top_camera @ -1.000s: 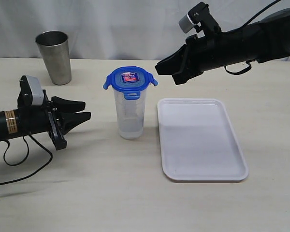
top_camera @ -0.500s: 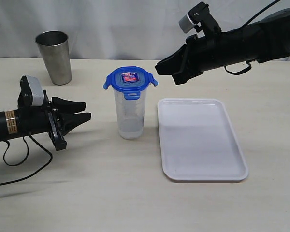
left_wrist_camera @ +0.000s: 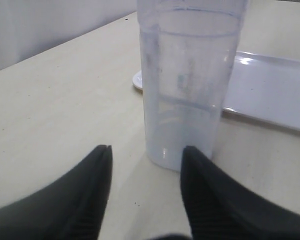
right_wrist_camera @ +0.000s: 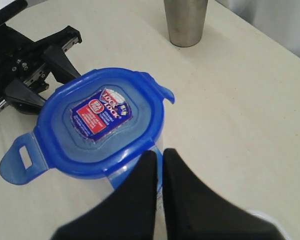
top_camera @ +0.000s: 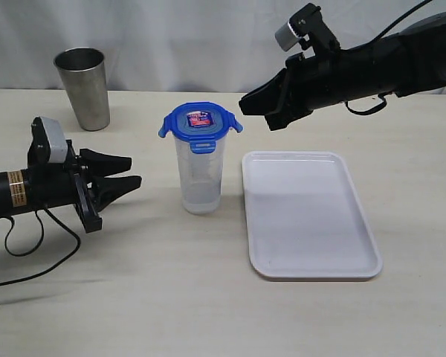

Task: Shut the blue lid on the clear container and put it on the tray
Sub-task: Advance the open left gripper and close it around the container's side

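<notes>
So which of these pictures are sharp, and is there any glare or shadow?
Exterior view: evenly lit and sharp, with a soft shadow on the table below the left gripper. Left wrist view: the clear container looks hazy, the tray's rim shows a bright glint, and the left gripper fingers are softly blurred. Right wrist view: the blue lid is sharp, while the near fingers are blurred.

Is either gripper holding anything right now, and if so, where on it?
Nothing is held. The left gripper is open, short of the clear container. The right gripper is shut on nothing, beside the blue lid.
</notes>
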{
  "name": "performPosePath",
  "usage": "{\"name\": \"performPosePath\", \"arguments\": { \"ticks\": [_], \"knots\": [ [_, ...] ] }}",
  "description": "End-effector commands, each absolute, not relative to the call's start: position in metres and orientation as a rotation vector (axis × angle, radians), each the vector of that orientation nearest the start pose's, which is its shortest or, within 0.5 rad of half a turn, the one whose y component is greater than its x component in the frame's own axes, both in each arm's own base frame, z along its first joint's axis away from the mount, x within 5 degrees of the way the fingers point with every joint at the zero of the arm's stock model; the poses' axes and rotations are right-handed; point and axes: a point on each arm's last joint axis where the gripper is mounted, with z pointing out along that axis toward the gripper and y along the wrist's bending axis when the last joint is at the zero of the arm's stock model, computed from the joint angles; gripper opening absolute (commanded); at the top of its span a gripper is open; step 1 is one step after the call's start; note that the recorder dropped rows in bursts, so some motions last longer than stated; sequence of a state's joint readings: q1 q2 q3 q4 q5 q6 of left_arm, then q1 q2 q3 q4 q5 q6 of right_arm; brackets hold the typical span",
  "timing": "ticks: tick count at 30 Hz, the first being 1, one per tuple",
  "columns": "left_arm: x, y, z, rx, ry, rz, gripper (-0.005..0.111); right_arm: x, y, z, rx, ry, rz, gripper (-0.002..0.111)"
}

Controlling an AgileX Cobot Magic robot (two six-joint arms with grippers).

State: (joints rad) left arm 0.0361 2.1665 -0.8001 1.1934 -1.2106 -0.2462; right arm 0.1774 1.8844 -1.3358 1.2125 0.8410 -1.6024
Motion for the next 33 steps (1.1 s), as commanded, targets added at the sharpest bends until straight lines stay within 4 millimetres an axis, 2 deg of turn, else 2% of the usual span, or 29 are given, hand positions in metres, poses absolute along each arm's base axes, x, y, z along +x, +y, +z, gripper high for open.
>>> {"name": "performPosePath", "arguments": {
  "ticks": [1,4,6,11,18,26,33],
  "knots": [
    [0.329,-0.068,0.08,0.934,1.6,-0.731,0.073,0.382,0.133,0.242,-1.103,1.931,0.718,0.005],
    [0.333,-0.075,0.081,0.868,1.61,-0.715,0.087,0.382,0.133,0.242,-1.103,1.931,0.718,0.005],
    [0.334,-0.085,0.078,0.834,1.617,-0.717,0.089,0.382,0.133,0.242,-1.103,1.931,0.718,0.005],
    [0.34,-0.116,0.072,0.941,1.557,-0.724,0.089,0.382,0.133,0.242,-1.098,1.935,0.721,0.005],
    [0.35,-0.142,0.06,1.02,1.547,-0.738,0.089,0.383,0.132,0.242,-1.089,1.939,0.711,0.005],
    [0.364,-0.161,0.055,1.014,1.525,-0.784,0.089,0.383,0.132,0.242,-1.082,1.944,0.716,0.005],
    [0.369,-0.174,0.053,1.033,1.5,-0.825,0.089,0.383,0.132,0.242,-1.079,1.947,0.718,0.005]
  ]
}}
